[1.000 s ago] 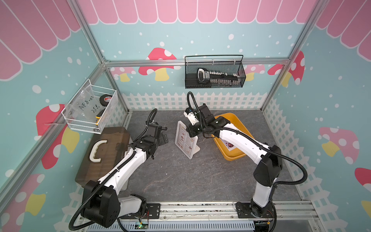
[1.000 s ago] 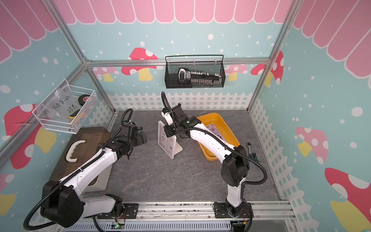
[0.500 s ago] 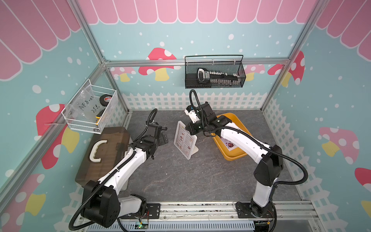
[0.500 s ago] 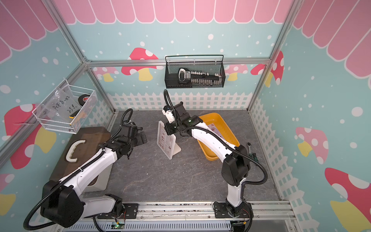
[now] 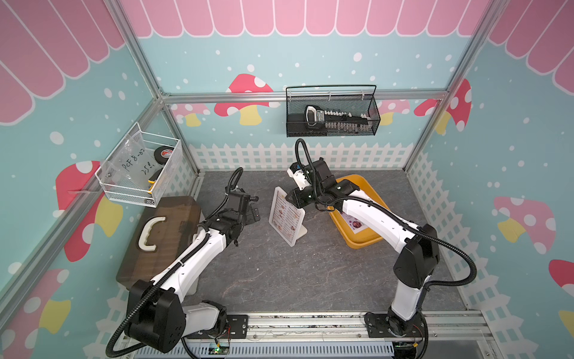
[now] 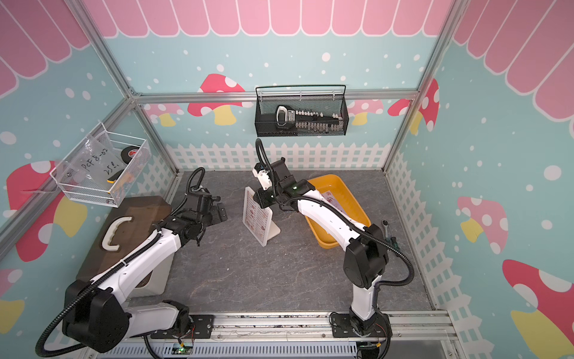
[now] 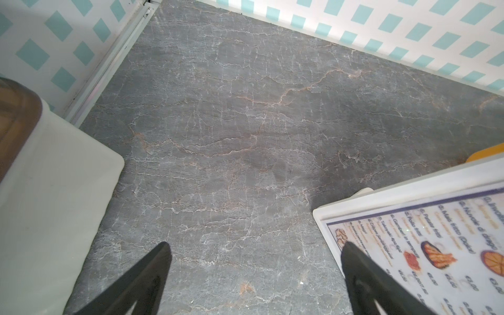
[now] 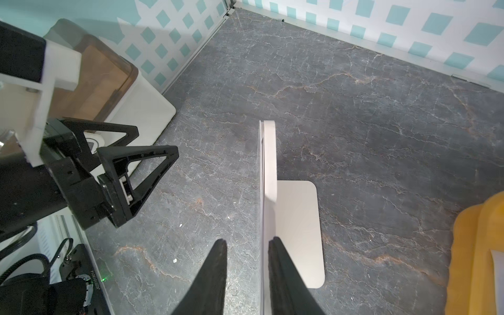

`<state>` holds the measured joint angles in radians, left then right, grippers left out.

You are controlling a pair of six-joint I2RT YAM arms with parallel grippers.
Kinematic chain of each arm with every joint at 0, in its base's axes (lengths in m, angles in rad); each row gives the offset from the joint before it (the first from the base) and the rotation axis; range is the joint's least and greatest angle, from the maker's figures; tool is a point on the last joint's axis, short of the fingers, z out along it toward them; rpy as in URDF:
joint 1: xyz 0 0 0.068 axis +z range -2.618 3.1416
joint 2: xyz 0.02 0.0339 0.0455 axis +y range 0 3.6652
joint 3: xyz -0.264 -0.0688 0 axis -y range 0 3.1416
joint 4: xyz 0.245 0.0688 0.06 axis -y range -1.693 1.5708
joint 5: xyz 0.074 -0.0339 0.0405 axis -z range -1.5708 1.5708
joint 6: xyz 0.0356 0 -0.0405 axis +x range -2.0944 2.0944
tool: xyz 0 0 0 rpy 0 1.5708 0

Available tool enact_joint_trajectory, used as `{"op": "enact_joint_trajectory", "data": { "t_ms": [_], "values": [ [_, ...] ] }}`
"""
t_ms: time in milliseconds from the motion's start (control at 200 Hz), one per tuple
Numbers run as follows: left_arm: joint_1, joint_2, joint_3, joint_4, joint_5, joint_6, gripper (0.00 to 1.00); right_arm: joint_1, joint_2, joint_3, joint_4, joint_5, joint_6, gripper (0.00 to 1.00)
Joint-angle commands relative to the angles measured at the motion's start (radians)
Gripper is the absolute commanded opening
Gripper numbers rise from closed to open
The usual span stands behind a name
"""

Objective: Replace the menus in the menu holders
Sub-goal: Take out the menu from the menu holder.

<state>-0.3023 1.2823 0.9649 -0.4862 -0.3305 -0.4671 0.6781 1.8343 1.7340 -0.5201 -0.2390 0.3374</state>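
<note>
My right end effector [image 8: 247, 240], narrowly parted, straddles the top edge of the menu holder [image 8: 268, 152], so lifting off crooked could snag and topple it.

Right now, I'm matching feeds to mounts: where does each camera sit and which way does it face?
Top views: high above the arm bases, looking down at the table and back wall; left arm and right arm show whole.
Left wrist: on the left arm, looking past the open left end effector at table and menu holder corner.
Right wrist: on the right arm, looking along the menu holder's top edge; right end effector straddles it.
Shared: both wrist views show menu holder and yellow tray.
</note>
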Motion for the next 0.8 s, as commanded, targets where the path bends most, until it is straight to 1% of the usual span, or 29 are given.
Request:
{"op": "enact_joint_trajectory", "data": {
  "t_ms": [0,110,225,310,495,630,796],
  "values": [
    [0.003,-0.017,0.024,-0.017,-0.022,-0.001,0.98,-0.014,-0.022,-0.007,0.004,-0.002,-0.015,0.31],
    [0.003,-0.022,0.024,-0.017,-0.025,0.001,0.98,-0.015,0.008,-0.004,-0.004,-0.034,-0.017,0.30],
    [0.003,-0.027,0.023,-0.017,-0.030,0.002,0.98,-0.015,0.030,-0.004,-0.002,-0.062,-0.012,0.26],
    [0.003,-0.028,0.021,-0.017,-0.031,0.002,0.98,-0.015,0.038,-0.001,-0.003,-0.068,-0.009,0.22],
    [0.003,-0.023,0.029,-0.018,-0.035,0.010,0.98,-0.015,0.057,0.015,-0.016,-0.071,-0.012,0.20],
    [0.003,-0.023,0.036,-0.020,-0.038,0.015,0.98,-0.015,0.057,0.022,-0.016,-0.082,-0.011,0.17],
    [0.003,-0.022,0.040,-0.022,-0.042,0.017,0.98,-0.015,0.057,0.025,-0.020,-0.091,-0.006,0.09]
  ]
}}
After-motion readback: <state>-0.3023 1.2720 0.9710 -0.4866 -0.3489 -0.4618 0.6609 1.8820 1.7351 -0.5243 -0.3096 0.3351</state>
